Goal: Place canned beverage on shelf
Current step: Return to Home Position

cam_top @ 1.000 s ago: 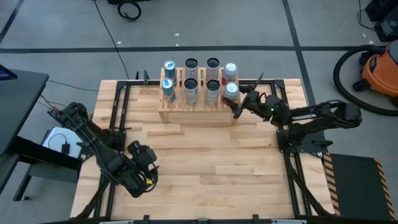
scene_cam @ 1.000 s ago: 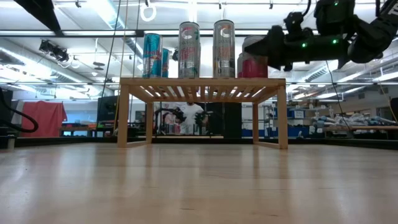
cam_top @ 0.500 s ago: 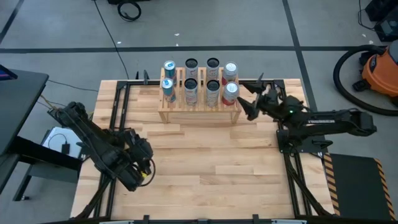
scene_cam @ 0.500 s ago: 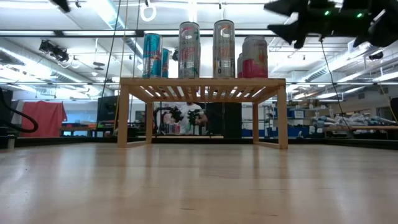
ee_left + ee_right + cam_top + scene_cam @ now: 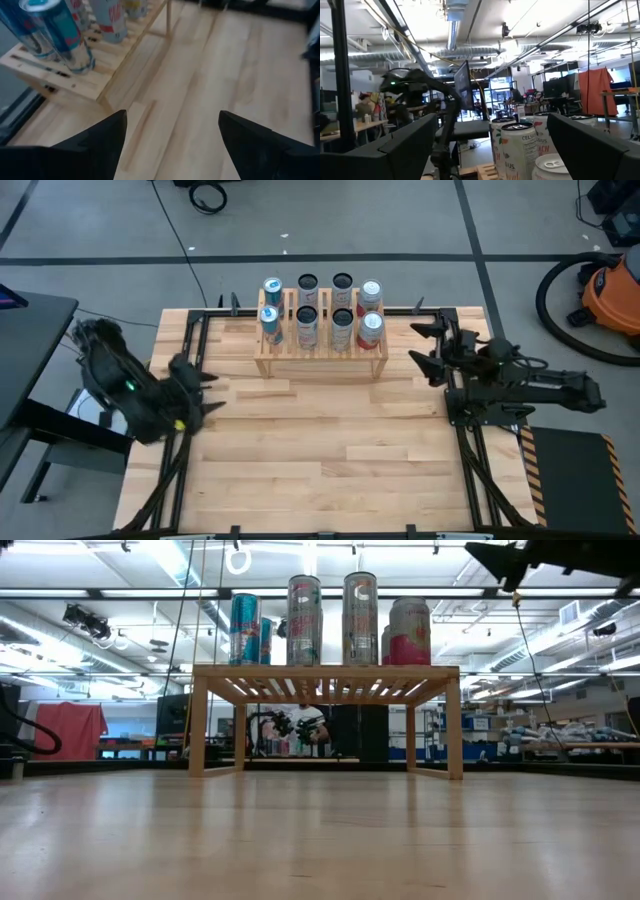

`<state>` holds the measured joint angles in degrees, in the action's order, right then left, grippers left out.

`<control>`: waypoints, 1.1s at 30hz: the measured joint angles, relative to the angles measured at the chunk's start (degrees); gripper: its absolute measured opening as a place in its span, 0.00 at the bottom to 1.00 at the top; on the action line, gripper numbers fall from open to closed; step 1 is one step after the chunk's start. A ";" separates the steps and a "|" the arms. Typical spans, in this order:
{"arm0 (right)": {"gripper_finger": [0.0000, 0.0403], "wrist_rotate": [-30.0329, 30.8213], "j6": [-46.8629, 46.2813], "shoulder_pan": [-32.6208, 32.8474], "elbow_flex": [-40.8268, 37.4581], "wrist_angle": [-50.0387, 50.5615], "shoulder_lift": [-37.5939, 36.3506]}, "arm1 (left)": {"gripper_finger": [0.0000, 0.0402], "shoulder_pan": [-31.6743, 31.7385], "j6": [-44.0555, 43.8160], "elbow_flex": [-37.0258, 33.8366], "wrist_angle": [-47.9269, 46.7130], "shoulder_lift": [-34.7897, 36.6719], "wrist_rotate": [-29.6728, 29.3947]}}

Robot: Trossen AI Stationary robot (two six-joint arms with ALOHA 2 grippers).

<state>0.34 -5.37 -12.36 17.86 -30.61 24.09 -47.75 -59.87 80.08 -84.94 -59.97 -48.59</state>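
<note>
The light, slatted wooden shelf (image 5: 320,361) stood at the table's far edge. Eight cans stood upright on it in two rows of four: teal cans (image 5: 269,321) left, white cans (image 5: 306,322) centre, pink-white cans (image 5: 371,328) right.

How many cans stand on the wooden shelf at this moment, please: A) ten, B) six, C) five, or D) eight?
D: the high view shows two rows of four cans on the shelf; the left gripper and the right gripper are both open and off to either side of it.
</note>
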 joint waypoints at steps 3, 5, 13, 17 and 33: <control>0.97 -0.19 -0.12 0.00 -0.01 3.84 -3.47 | 0.79 -1.25 1.96 -2.92 3.07 5.61 -1.27; 0.97 -0.44 -1.02 0.00 -0.01 6.71 -5.59 | 0.79 -1.94 2.89 -5.68 5.09 8.99 -1.99; 0.97 -5.07 -4.06 0.00 -0.01 15.91 -13.05 | 0.79 -4.68 9.94 -25.02 23.08 23.67 -3.12; 0.97 -10.80 -5.45 0.00 -0.01 17.83 -15.41 | 0.79 -5.62 15.93 -36.14 35.47 30.47 -2.30; 0.97 -14.62 -11.41 0.00 -0.01 22.76 -17.81 | 0.79 -5.88 48.73 -62.97 87.67 38.39 33.86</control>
<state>-14.28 -16.78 -12.36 17.85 -7.86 6.28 -53.63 -11.14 17.11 2.73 -21.58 -14.73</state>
